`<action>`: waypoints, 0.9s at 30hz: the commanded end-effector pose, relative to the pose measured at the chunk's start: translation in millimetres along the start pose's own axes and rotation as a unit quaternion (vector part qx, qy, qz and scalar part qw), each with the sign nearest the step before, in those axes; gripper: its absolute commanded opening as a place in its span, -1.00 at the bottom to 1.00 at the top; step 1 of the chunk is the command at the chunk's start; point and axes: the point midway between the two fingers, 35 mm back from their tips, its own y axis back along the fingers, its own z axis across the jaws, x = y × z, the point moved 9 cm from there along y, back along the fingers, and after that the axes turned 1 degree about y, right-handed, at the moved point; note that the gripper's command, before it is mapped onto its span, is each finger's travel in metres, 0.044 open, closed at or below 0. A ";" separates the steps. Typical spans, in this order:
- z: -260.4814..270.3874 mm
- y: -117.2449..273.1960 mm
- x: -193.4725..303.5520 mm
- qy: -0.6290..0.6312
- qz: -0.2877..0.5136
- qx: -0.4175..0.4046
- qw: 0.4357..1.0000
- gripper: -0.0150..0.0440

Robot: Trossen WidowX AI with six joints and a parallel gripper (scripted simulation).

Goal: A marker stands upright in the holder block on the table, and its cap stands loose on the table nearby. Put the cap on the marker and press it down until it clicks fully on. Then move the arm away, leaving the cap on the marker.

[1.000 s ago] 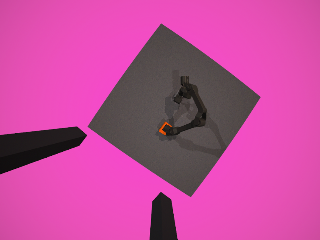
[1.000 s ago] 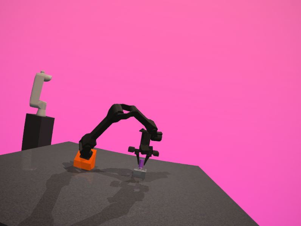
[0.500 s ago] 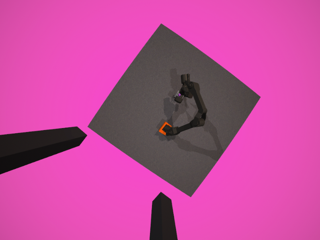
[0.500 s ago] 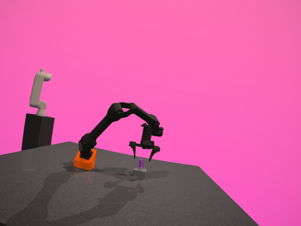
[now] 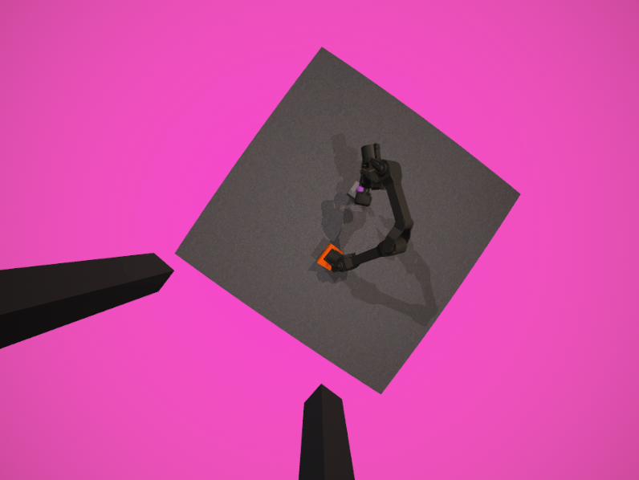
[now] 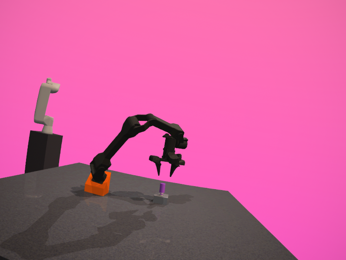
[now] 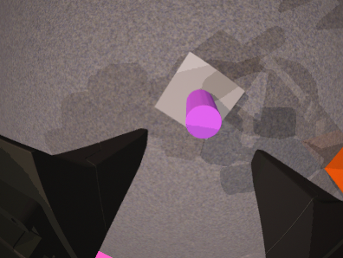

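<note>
The purple cap (image 5: 360,189) (image 6: 162,187) (image 7: 203,121) stands upright on top of the marker. A short light stretch of the marker (image 6: 161,194) with a purple ring shows between the cap and the holder block. Whether the cap is fully seated I cannot tell. The grey holder block (image 5: 353,189) (image 6: 160,199) (image 7: 173,91) stands on the table (image 5: 258,206) (image 6: 195,223). My gripper (image 6: 164,175) (image 7: 202,147) is open and empty. Its fingertips hang above the cap, pointing down, with a visible gap between them and the cap in the exterior view.
The arm's orange base block (image 5: 323,256) (image 6: 94,188) (image 7: 336,168) stands on the table. A pale robot arm (image 6: 41,103) stands on a dark pedestal (image 6: 41,151) behind the table. Two dark beams (image 5: 77,289) (image 5: 325,433) lie outside the table's edges in the top view.
</note>
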 end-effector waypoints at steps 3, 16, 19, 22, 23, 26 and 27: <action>-0.8 -5.2 -0.1 0.254 0.002 0.001 0.967 0.11; -2.0 -9.6 0.4 0.545 0.002 0.001 0.838 -0.49; -2.0 -9.6 0.4 0.545 0.002 0.001 0.838 -0.49; -2.0 -10.4 0.4 0.545 0.002 0.001 0.838 -0.49; -2.0 -11.1 0.4 0.545 0.002 0.001 0.838 -0.49; -1.9 -14.6 0.4 0.545 0.002 0.001 0.838 -0.49; -1.9 -16.0 0.4 0.545 0.002 0.001 0.838 -0.49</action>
